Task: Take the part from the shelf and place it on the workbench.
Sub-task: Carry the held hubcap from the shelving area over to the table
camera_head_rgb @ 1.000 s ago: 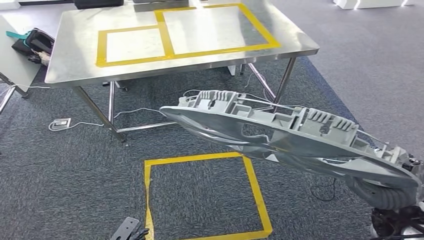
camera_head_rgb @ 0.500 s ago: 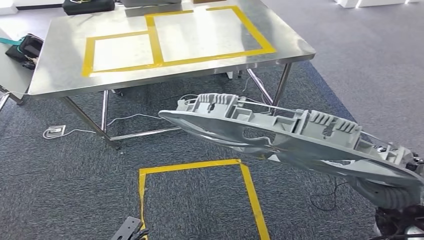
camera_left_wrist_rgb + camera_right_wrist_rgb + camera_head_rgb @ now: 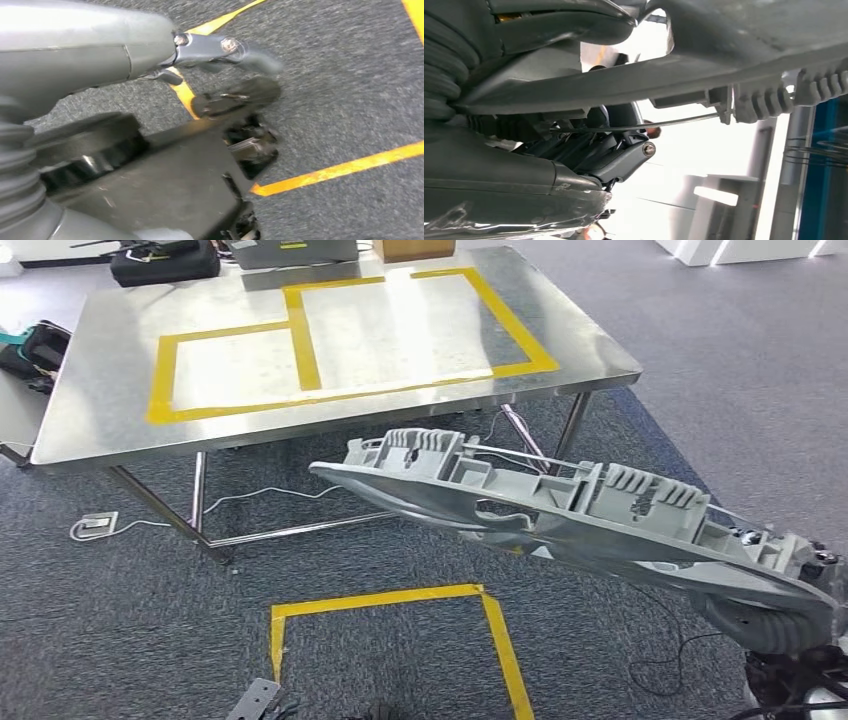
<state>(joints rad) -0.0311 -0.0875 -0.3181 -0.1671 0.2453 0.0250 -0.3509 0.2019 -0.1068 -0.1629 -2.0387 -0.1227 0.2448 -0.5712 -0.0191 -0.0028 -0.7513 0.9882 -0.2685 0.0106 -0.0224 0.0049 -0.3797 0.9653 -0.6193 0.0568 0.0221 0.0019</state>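
Grey ribbed wrist cover [image 3: 775, 632], smooth grey thumb w/ screws, darker fingers [image 3: 235, 100].

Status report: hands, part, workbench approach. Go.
Right hand grips the grey part, carried above the carpet, short of the workbench. Left hand low, holding nothing, fingers blurred. Taped zones bare; boxes and a bag at the far edge.

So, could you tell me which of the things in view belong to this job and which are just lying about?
Job:
- grey part, carried by the right hand
- steel workbench, where it goes

Lying about:
- black bag
- cardboard box
- white cable under the bench
- yellow floor tape
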